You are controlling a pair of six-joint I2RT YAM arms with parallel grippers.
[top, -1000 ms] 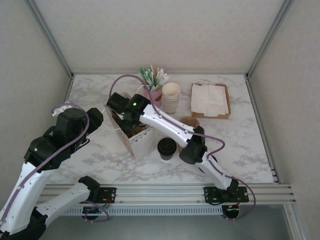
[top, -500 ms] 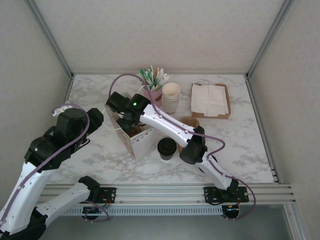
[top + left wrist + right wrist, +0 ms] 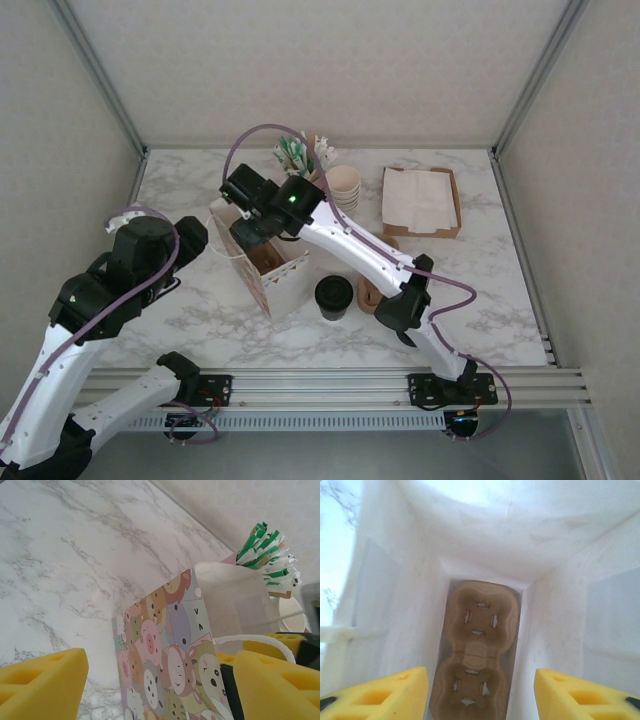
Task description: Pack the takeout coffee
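Since the cup has to go in upright, I read everything on the marbled worktop point(image 3: 480, 290) as arranged around one opening. The paper bag point(image 3: 285, 288) stands left of centre, tall and boxy, plain white inside and printed with cartoon animals outside. Its thin walls look floppy, which I judge is why both arms are at it.

My left gripper point(image 3: 160, 655) sits at the bag's outer left face, its yellow foam fingers well apart with the printed wall ahead between them. A white handle strap runs by its right finger, though from this angle I cannot tell whether anything touches. My right gripper point(image 3: 480, 672) hangs over the mouth looking down at a slant, fingers spread with nothing between them.

On the bag's floor lies a brown moulded-pulp carrier point(image 3: 480, 645) with two rounded wells and slit flaps, lying flat so a cup can seat in it.

The takeout coffee point(image 3: 333, 295) is not packed yet. It stands on the worktop just beside the bag's right wall, a small paper cup under a round black lid. Neither gripper is on it, so I judge picking it up is the next job.
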